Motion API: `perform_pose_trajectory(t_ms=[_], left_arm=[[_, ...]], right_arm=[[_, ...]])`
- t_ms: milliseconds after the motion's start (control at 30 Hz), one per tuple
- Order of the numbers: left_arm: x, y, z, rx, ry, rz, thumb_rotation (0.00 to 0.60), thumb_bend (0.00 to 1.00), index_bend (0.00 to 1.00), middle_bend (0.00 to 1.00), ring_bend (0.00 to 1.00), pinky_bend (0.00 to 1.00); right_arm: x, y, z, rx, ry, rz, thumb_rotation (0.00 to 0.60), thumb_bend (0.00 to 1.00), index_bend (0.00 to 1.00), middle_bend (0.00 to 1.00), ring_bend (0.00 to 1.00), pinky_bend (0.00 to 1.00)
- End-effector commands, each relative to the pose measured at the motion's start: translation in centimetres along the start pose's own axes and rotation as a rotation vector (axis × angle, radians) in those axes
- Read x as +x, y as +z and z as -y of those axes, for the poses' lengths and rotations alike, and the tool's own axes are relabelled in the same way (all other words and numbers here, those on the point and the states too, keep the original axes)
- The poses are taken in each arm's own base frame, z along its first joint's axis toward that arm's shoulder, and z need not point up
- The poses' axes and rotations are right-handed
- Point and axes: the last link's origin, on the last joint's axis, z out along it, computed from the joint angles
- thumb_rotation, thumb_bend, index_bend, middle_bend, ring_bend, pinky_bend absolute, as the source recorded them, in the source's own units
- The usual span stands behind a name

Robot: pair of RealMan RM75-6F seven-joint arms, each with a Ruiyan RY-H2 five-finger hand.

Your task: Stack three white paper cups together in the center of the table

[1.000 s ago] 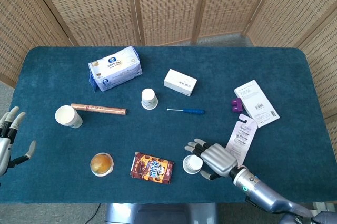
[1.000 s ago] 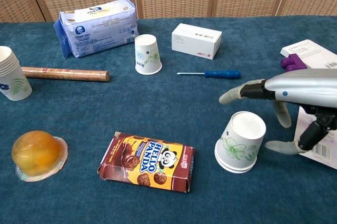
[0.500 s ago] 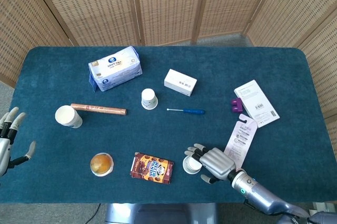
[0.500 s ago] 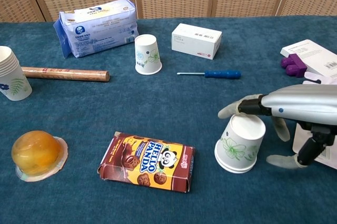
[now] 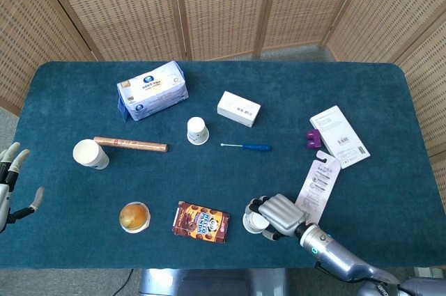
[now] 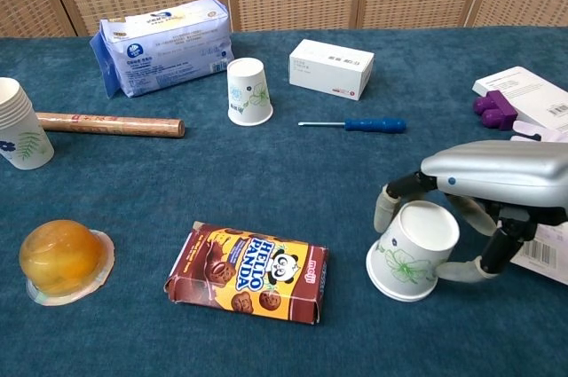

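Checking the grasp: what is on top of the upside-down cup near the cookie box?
The right hand arches over the cup, fingers down both sides. Contact underneath is hidden.

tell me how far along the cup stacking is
The cups are not all stacked together yet. In hand: the right hand grips the upside-down, tilted paper cup near the front edge. Left: the upside-down cup mid-table and the upright stack by the brown roll are untouched, and all three must be nested at the center. The left hand waits open at the table's edge.

Paper cups [image 6: 414,251] [image 6: 248,90] [image 6: 19,135], some nested — one screwdriver [image 6: 355,125] (blue-handled) — three boxes [image 6: 331,67] [image 6: 531,93].
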Motion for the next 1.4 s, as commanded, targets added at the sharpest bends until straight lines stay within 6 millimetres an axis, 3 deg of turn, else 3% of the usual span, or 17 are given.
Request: perform_pose_trajectory(t_ms=[33, 467, 900, 1400], left_arm=[[0.0, 0.0, 0.0, 0.0, -0.001, 0.0, 0.291, 0.47, 0.0, 0.0, 0.0, 0.2], [-0.2, 0.3, -0.1, -0.009, 0.0, 0.004, 0.293, 0.47, 0.0, 0.0, 0.0, 0.2], [-0.3, 0.3, -0.2, -0.011, 0.004, 0.01, 0.29, 0.47, 0.0, 0.0, 0.0, 0.2], [-0.2, 0.2, 0.3, 0.003, 0.003, 0.004, 0.292, 0.47, 0.0, 0.0, 0.0, 0.2]], right_arm=[[0.0, 0.1, 0.0, -0.001, 0.005, -0.001, 0.6, 0.34, 0.33, 0.34, 0.35, 0.71], [1.5, 1.6, 0.7, 0.028, 0.017, -0.039, 0.6, 0.34, 0.33, 0.35, 0.36, 0.72], [4.3, 6.5, 2.0, 0.063, 0.035, -0.073, 0.6, 0.34, 0.33, 0.34, 0.35, 0.72], [6.2, 10.8, 1.7, 0.023, 0.021, -0.078, 0.6, 0.34, 0.31, 0.33, 0.33, 0.71]])
